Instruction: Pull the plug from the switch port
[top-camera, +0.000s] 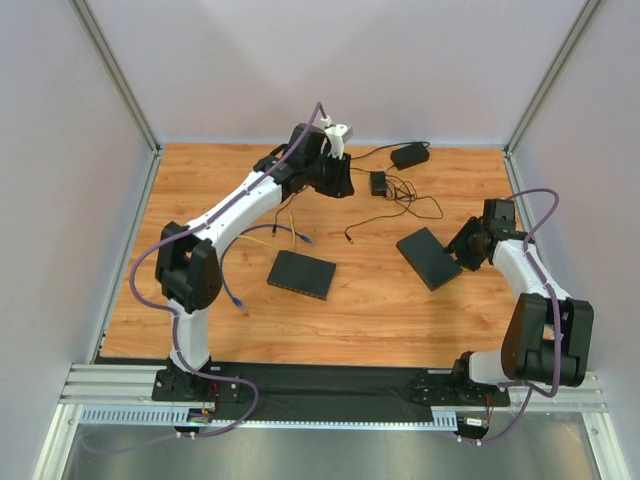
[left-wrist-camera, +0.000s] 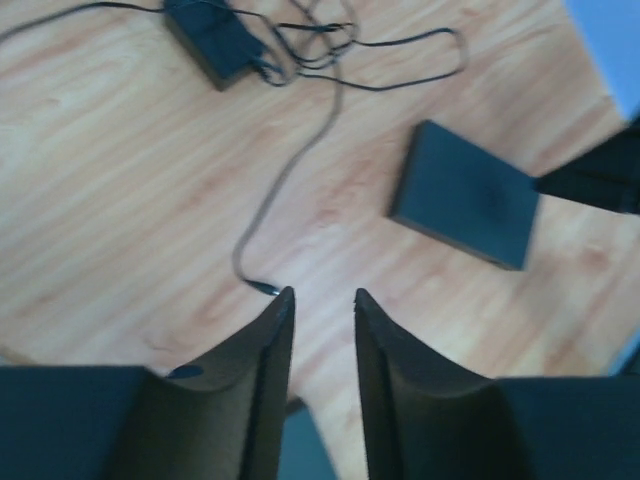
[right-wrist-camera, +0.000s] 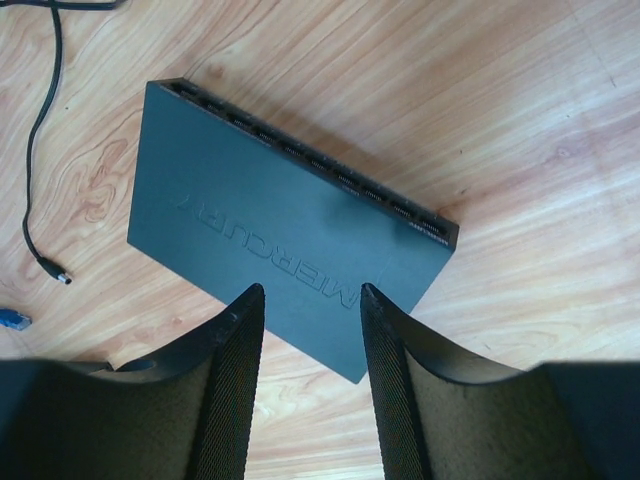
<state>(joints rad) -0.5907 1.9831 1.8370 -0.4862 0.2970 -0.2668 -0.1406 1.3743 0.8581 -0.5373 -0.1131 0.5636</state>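
The switch (top-camera: 428, 257) (left-wrist-camera: 465, 195) (right-wrist-camera: 260, 230) is a flat black oblong box lying right of centre. Its row of sockets (right-wrist-camera: 320, 165) shows no plug in it. A thin black cable ends in a small plug (top-camera: 347, 240) (left-wrist-camera: 265, 288) (right-wrist-camera: 65, 278), which lies loose on the wood, apart from the switch. My left gripper (top-camera: 338, 185) (left-wrist-camera: 322, 292) hangs open above the table, with only bare wood between its fingers and the plug just off its left fingertip. My right gripper (top-camera: 462, 250) (right-wrist-camera: 310, 288) is open, its tips over the switch's near corner. Whether they touch it I cannot tell.
A squarer plain black slab (top-camera: 300, 274) lies left of centre. At the back, tangled black cables (top-camera: 415, 205) join a small black box (top-camera: 378, 183) (left-wrist-camera: 215, 40) and a power brick (top-camera: 409, 155). A yellow cable (top-camera: 275, 232) and a blue plug (right-wrist-camera: 12, 320) lie nearby. Walls enclose the table.
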